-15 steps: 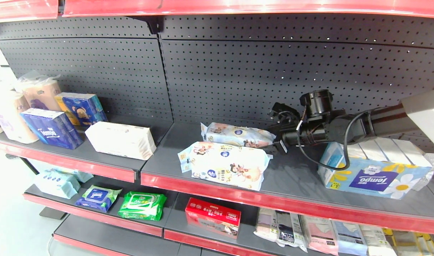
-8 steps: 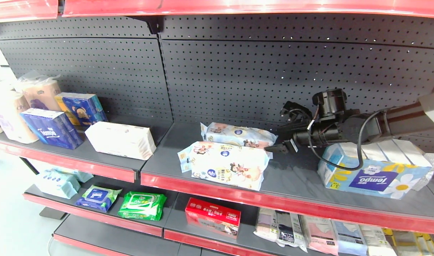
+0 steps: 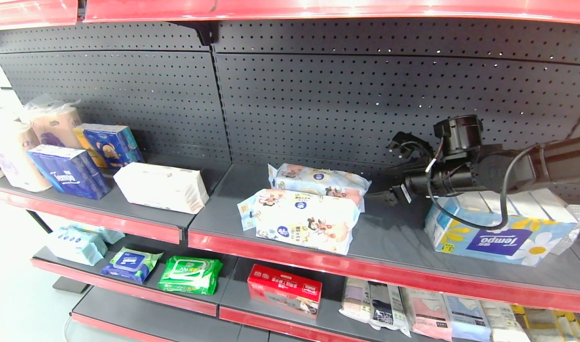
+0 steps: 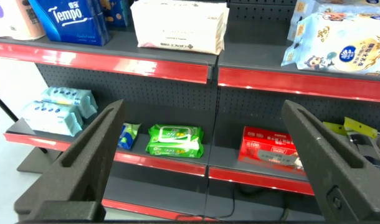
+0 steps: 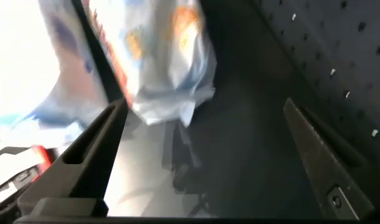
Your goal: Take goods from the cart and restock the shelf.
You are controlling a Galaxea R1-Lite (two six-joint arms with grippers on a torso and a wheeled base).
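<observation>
Two cartoon-print soft packs lie on the middle shelf board: a rear pack and a front pack near the red edge. My right gripper hovers over the shelf just right of the rear pack, apart from it and open with nothing held. From the right wrist, the gripper has its fingers spread, with the pack ahead of them. My left gripper is open and empty, low in front of the shelves, facing the green wipes and the red box.
A flowered tissue pack sits under my right arm. A white tissue pack and blue packs fill the left bay. Green wipes and a red box lie one level down. The pegboard wall closes the back.
My right arm has drawn back to the right, away from the rear cartoon pack. Both packs lie still.
</observation>
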